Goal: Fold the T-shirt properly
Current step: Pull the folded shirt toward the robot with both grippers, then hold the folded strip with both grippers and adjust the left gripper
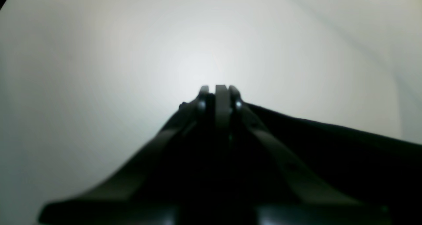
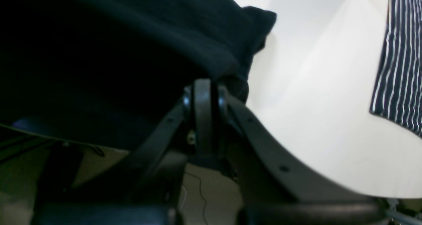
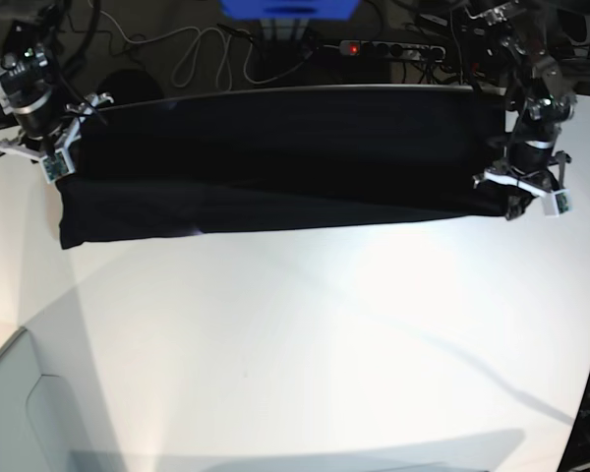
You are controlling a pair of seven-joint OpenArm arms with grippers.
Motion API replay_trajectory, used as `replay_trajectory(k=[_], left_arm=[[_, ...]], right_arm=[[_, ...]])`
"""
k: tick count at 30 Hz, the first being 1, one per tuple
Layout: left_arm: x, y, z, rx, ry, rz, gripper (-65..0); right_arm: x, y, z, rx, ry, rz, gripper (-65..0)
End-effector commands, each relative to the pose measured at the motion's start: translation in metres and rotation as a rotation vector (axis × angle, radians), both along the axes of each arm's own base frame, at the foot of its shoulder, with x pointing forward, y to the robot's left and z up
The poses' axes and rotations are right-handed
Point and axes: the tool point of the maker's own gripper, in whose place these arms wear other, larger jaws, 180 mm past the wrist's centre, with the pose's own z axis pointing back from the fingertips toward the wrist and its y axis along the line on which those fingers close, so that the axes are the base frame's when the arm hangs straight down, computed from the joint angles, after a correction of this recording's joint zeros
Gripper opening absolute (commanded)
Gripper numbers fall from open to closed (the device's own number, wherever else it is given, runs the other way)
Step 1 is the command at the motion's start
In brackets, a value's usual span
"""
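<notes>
1. The T-shirt [image 3: 275, 162] lay stretched as a long black band along the far edge of the white desk [image 3: 305, 344], reaching from the far left corner almost to the far right corner in the base view.
2. Only plain black cloth showed; its near edge ran in a slightly sagging line, lowest at the left end.
3. The right gripper [image 2: 203, 86] was at the shirt's end by the far left corner in the base view. In the right wrist view its fingers were pressed together, clamped on a bunched fold of the black cloth at the desk's edge.
4. The left gripper [image 1: 220, 88] was at the shirt's other end, near the far right corner in the base view. In the left wrist view its fingers stood together, with black cloth running off beside and below them; a clamp on the cloth looked likely, though the blur left the contact unclear.
5. A dark cloth with white stripes [image 2: 400, 60] lay at the right border of the right wrist view, apart from the shirt.
</notes>
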Motion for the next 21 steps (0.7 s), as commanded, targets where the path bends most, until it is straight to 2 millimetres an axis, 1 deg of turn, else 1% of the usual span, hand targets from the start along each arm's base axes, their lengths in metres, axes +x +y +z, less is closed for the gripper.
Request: replay_trajectory(k=[1,4,8,12,15,18,21], left_arm=[[0.001,0.003,0.010,0.022,-0.031,-0.008,-65.0],[-0.006,0.002,0.003,0.020,-0.007,-0.012,-65.0],[-0.017,0.006,-0.003,0.027,0.024,-0.006,-65.0],[-0.030,0.009,-0.020,0.012,0.074,0.006,-65.0],[-0.038,0.013,-0.039,-0.015,0.121,0.025,-65.0],[-0.047,0.015,-0.057,-0.045,0.161,0.045,-65.0],[-0.048,0.016,-0.062,-0.055,0.171,0.051,-65.0]], right_arm=[[0.002,0.002,0.007,-0.010,-0.019,0.035,-64.8],[0.000,0.002,0.005,-0.012,-0.010,0.038,-64.8],[-0.002,0.003,0.003,-0.009,0.000,0.040,-64.8],[-0.009,0.003,-0.003,-0.003,0.025,0.037,-64.8],[-0.013,0.000,-0.012,0.007,0.051,0.027,-64.8],[-0.019,-0.004,-0.025,0.026,0.085,0.011,-64.8],[-0.024,-0.006,-0.036,0.043,0.115,-0.004,-64.8]])
